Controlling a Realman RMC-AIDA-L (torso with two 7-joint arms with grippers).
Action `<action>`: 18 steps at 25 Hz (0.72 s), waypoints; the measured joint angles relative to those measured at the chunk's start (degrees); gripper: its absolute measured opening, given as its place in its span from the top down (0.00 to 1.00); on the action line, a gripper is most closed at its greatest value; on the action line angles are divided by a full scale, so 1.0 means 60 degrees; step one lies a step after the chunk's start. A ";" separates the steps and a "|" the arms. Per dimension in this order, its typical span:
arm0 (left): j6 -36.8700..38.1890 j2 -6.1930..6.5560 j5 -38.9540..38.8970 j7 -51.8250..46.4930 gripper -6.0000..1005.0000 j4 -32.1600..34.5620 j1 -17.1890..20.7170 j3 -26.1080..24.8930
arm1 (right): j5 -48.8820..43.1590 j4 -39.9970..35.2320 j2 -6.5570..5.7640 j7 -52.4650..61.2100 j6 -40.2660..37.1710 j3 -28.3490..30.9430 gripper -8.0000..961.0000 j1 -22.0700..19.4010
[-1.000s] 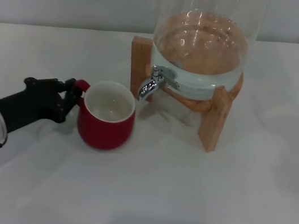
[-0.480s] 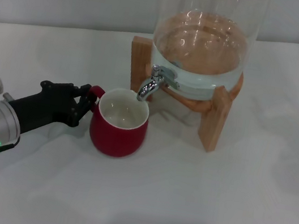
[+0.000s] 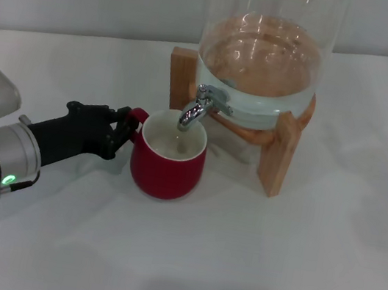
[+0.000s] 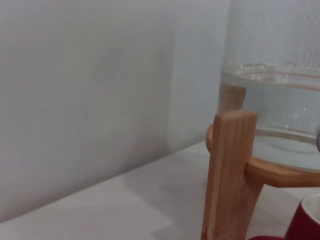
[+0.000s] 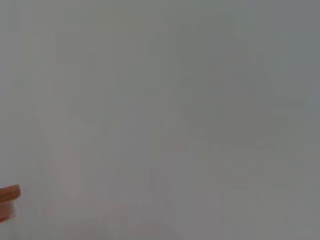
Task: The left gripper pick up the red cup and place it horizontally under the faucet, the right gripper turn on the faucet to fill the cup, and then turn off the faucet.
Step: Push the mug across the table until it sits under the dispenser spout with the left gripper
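Here the small dark-red glossy ceramic mug (image 3: 168, 161) stands upright on the white table (image 3: 270, 269), its mouth under the chrome faucet (image 3: 199, 106). A rigid, slippery, breakable body is judged; the loop handle is the natural hold. It is pinched by the black left gripper (image 3: 123, 130), reaching in low from the left.
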 joint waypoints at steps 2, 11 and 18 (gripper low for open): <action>0.0063 -0.0001 0.0002 -0.0175 0.84 -0.0001 -0.0049 0.0053 | 0.0000 0.0000 0.0000 0.0000 0.0000 0.0000 0.25 0.0000; 0.0121 0.0000 0.0063 -0.0859 0.84 0.0006 -0.0199 0.0244 | 0.0000 0.0000 0.0000 -0.0014 -0.0001 0.0022 0.25 -0.0001; 0.0243 0.0000 0.0069 -0.1007 0.84 0.0010 -0.0280 0.0783 | 0.0000 0.0001 0.0000 -0.0015 -0.0001 0.0029 0.25 0.0014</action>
